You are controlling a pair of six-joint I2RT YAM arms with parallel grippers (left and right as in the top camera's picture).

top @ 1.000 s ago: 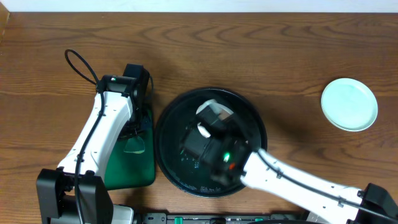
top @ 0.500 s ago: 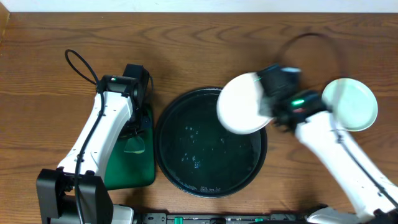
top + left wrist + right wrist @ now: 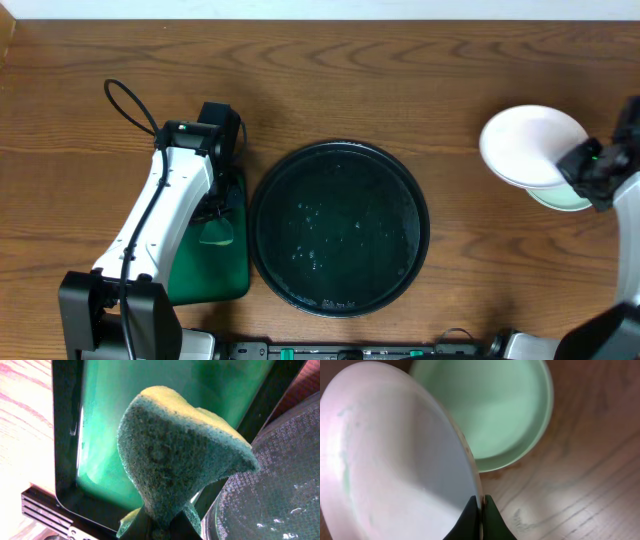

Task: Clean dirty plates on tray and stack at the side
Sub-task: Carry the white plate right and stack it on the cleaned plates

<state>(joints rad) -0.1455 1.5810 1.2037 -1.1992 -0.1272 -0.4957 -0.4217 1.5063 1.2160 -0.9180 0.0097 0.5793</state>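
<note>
Fig.: plate transfer. Within last second my right gripper (image 3: 479,502) has carried white plate (image 3: 530,145), pinched by rim, from over black tray (image 3: 268,200) to 3 o'clock, above mint plate (image 3: 572,201). Tray now plate-free; I judge stacking nearly done. Left gripper (image 3: 161,527) clamps sponge (image 3: 175,455) over green tray (image 3: 100,435), 9 o'clock. Plate-to-plate contact unclear; third plate unseen; left fingers mostly hidden.

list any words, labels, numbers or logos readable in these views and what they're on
No text can be read in any view.
Faint pale marks by the lower rim of the black tray, overhead view: too small and blurred to read.
White plate, mint plate, sponge, green tray: no lettering.
</note>
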